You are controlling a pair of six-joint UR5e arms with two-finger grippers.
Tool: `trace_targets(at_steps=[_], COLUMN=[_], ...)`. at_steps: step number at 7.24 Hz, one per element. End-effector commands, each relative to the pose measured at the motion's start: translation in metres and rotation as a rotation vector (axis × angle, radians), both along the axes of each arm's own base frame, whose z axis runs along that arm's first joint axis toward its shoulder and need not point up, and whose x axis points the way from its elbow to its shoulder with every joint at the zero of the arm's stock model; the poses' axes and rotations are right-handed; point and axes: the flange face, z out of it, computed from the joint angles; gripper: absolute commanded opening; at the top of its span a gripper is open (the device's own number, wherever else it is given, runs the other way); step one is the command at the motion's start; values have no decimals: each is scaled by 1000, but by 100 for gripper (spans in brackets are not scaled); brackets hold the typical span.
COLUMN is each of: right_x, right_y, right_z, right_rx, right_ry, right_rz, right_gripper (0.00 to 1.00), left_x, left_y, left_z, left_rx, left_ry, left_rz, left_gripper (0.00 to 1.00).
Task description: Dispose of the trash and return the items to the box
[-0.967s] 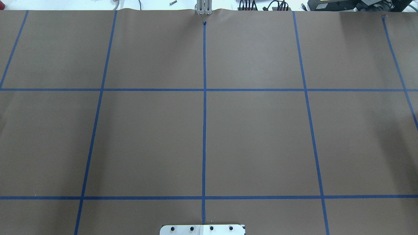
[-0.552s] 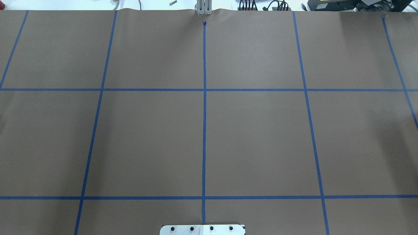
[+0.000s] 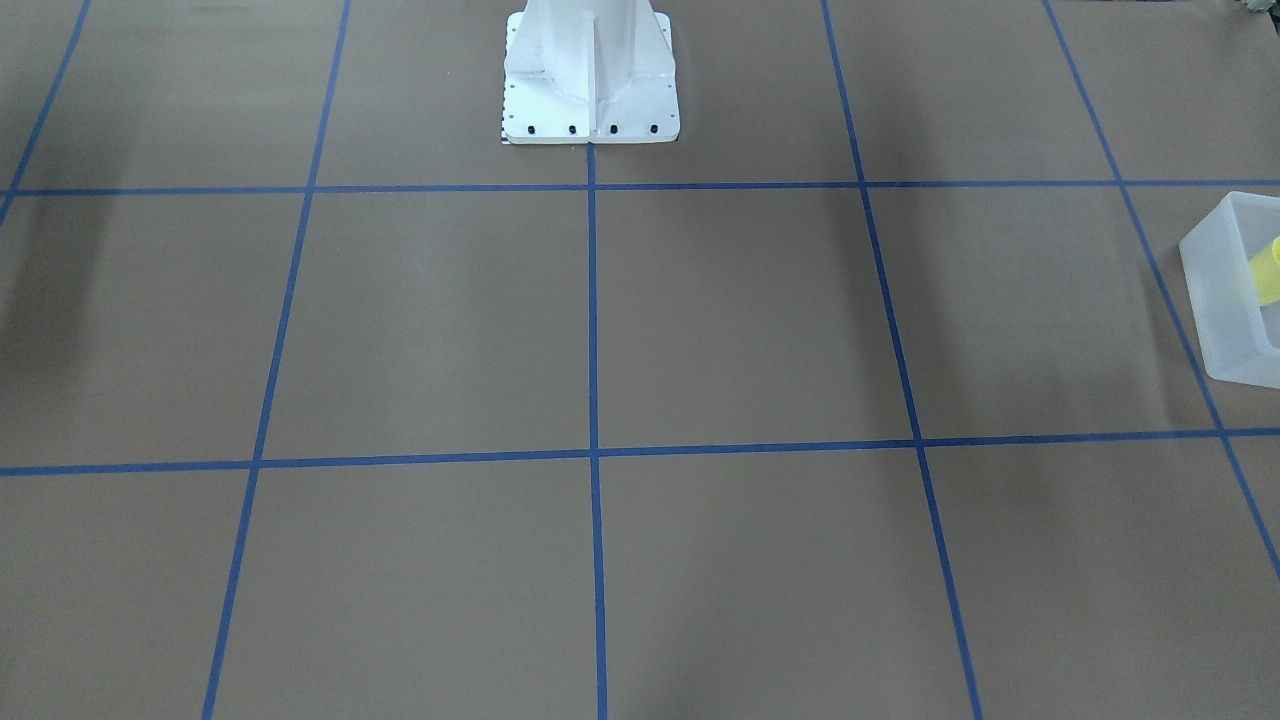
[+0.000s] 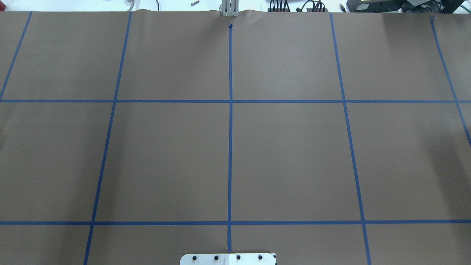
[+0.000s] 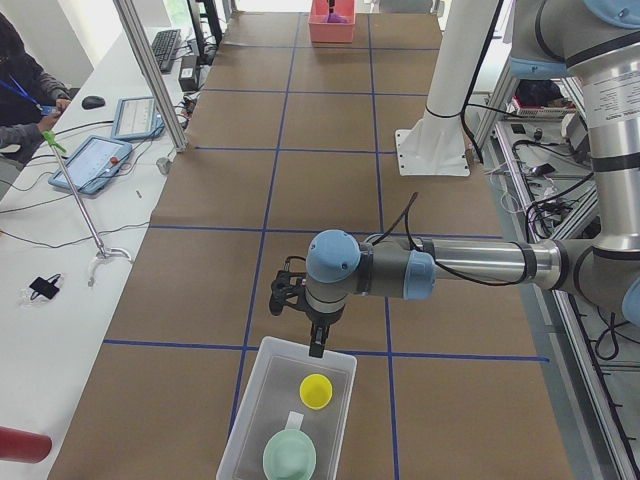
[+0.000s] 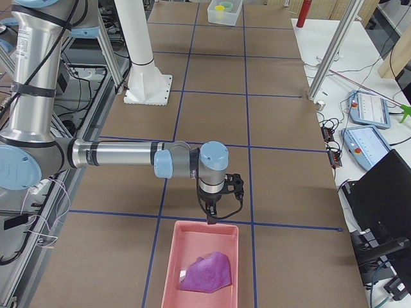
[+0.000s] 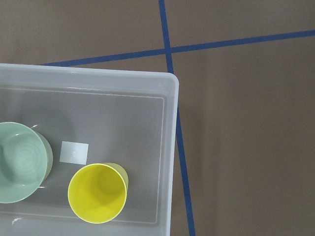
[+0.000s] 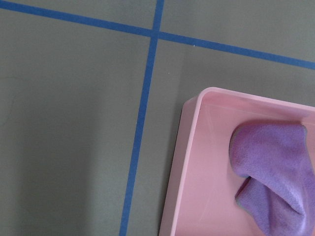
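The table (image 4: 294,158), covered in brown paper with a blue tape grid, fills the overhead view, which also takes in the foot plate of the white pedestal (image 3: 590,80) and, along its top edge, cables and a black device. The 2 arms appear only in the side views. The left arm (image 5: 470,265) reaches out level over the table's left end and the right arm (image 6: 115,154) over its right end.

The box (image 5: 248,420) sits at the left end. Its near end is cut off by the left view's lower edge, and the front-facing view shows just 1 end of it. A pink tray (image 6: 174,269) sits at the right end with a crumpled purple cloth (image 6: 207,271) inside. The right wrist view cuts off both.

The mint-green bowl (image 7: 22,162) stands in the box, half cropped in the left wrist view. The yellow cup (image 7: 97,192) stands upright just beside it, apart from it. A small white label (image 7: 74,151) lies on the box floor between them.

The left gripper (image 5: 317,348) points down over the box's far rim, and the right gripper (image 6: 210,218) over the tray's far rim. For both, the fingers are fully parted, but I cannot tell whether they touch the rims. Neither wrist view shows its own fingers.
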Motion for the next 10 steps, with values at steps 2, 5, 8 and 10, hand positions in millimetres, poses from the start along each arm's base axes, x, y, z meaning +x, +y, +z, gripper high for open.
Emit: trace_targets(at_steps=[2, 5, 8, 10], right_x=[4, 4, 4, 4], right_y=[-13, -14, -13, -14], right_z=[-16, -22, -21, -22], right_rx=[53, 62, 61, 62], right_ry=[66, 64, 61, 57], right_rz=[2, 4, 3, 3], right_gripper=[100, 100, 100, 100], left_x=[0, 0, 0, 0], left_y=[0, 0, 0, 0], left_z=[-1, -1, -1, 0], left_rx=[1, 3, 1, 0], left_ry=[2, 2, 2, 2], left_rz=[0, 0, 0, 0], left_gripper=[98, 98, 98, 98])
